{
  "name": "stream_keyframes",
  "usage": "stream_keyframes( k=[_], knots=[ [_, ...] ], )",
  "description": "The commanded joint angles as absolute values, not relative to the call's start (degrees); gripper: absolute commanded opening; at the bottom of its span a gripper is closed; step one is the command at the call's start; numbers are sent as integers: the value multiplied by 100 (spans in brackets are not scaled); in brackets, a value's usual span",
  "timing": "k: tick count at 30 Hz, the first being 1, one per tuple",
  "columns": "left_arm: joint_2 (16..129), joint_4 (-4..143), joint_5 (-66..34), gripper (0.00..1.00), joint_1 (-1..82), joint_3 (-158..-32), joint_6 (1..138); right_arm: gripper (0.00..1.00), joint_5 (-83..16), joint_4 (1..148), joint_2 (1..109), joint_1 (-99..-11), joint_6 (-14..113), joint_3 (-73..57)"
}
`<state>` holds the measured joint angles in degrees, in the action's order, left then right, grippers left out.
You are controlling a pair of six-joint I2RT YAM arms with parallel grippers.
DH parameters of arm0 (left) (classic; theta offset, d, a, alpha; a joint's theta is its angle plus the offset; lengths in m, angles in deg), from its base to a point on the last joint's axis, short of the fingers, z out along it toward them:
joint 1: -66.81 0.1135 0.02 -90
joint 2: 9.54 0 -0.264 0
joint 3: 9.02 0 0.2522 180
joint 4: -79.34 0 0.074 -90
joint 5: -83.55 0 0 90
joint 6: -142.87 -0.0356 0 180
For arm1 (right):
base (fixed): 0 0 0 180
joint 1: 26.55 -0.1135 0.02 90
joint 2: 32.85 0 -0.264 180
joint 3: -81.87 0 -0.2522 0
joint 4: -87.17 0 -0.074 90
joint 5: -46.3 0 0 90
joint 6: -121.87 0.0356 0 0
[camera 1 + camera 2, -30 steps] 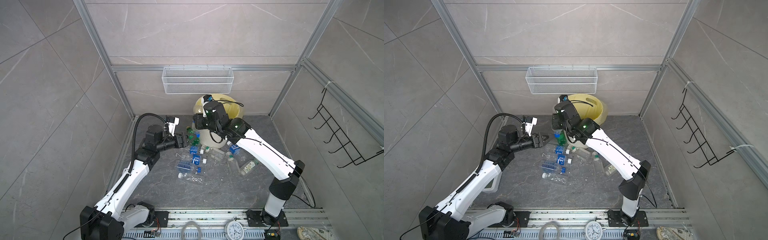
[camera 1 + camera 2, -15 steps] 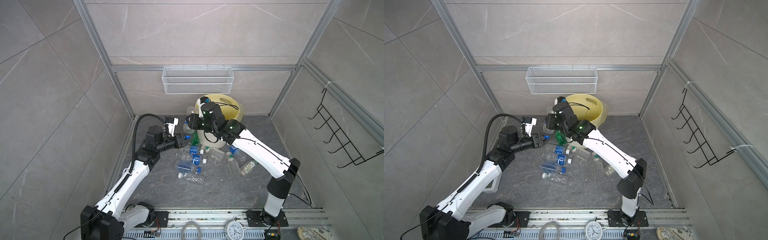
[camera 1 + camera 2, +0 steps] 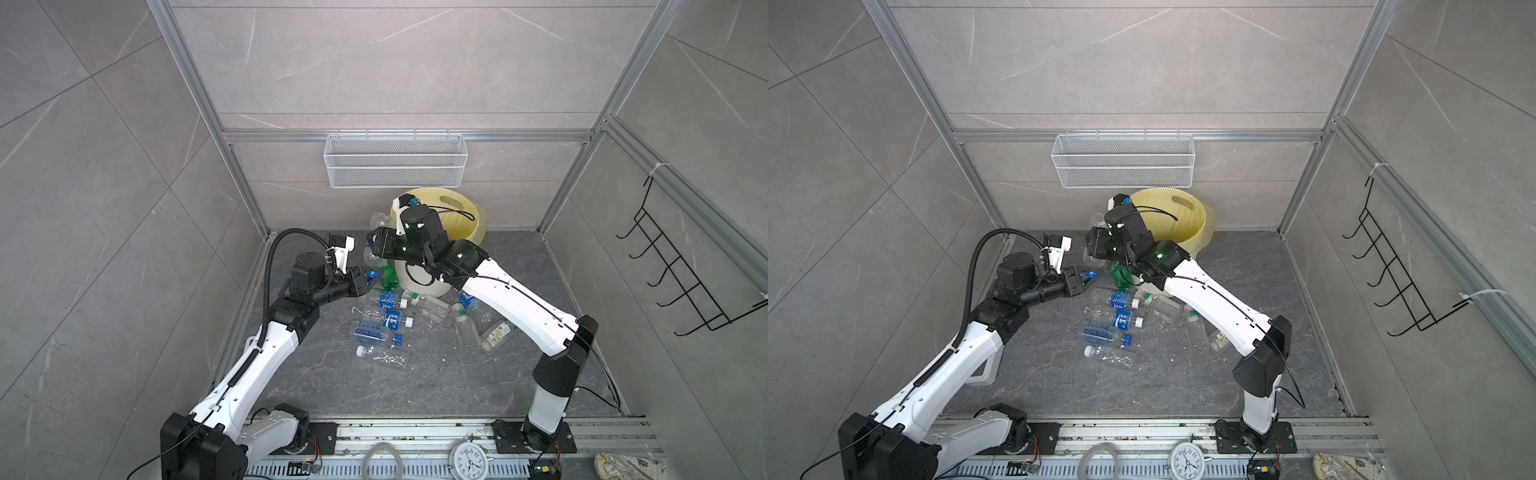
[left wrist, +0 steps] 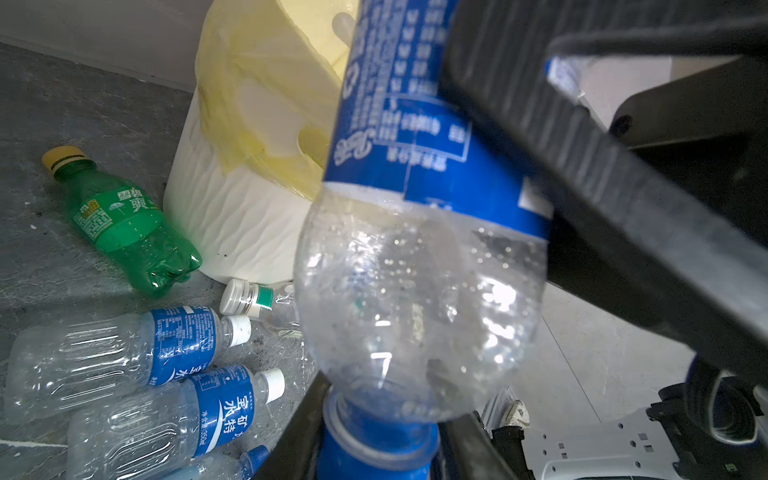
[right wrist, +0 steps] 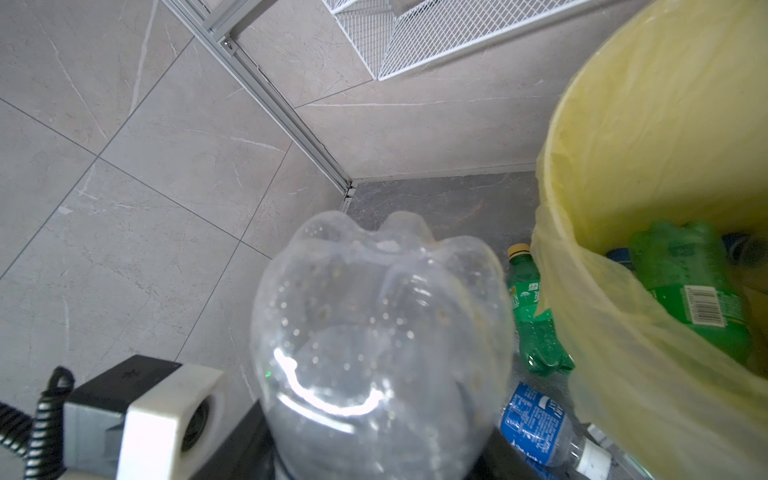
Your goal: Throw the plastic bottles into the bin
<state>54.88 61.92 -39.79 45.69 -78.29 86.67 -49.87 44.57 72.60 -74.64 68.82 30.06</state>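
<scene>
The bin [image 3: 469, 232] is the biggest thing here, a cream ribbed bucket with a yellow liner at 12 o'clock on the floor [image 3: 457, 374] in both top views. The right wrist view shows a green bottle [image 5: 690, 299] already lying inside it. From the bin's 6 o'clock round to its 8 o'clock the loose plastic bottles [image 3: 390, 320] lie on their sides, mostly clear with blue labels. A second green one [image 4: 124, 224] lies just beside the bin's foot.

One clear blue-labelled bottle [image 4: 415, 291] is off the floor at the bin's 9 o'clock, outside the rim, between the two grippers. The left gripper [image 3: 368, 279] is pinched tight on its blue cap [image 4: 374, 440]. The right gripper [image 3: 372, 247] has the labelled body between its jaws, with one black finger along the label. Whether it is pressing or letting go I cannot tell.

The bottle looks empty apart from droplets on the inside wall, so it should be very light. Its thin clear wall will probably dent under a hard squeeze and spring back, and the smooth plastic may slip or squirt out of the pads. The cap and neck are the stiff parts, so the pinch there is likely the surest hold. The label band is the next best, because the film offers some grip. The loose bottles will probably roll or skitter when nudged, so each is best taken across the neck or label
</scene>
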Motion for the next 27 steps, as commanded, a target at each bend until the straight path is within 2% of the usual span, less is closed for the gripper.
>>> stream_keyframes(
  k=[1,7,9,12,23,27],
  knots=[
    [5313,6295,-3984,13,4562,-7907,8460,69,-5108,4285,7377,-7460,6791,3169],
    [5343,6209,-3943,12,4561,-7953,8417,83,-5202,4138,7315,-7408,6718,3197],
    [5387,6108,-3939,12,4563,-8014,8368,92,-5207,4054,7337,-7411,6636,3285],
    [5421,6079,-3940,12,4563,-8053,8365,99,-5146,3941,7362,-7416,6590,3414],
    [5392,5968,-3932,11,4556,-8097,8233,99,-5125,3817,7408,-7367,6510,3546],
    [5315,5997,-3946,11,4563,-8087,8204,95,-5126,3765,7480,-7357,6566,3547]
  ],
)
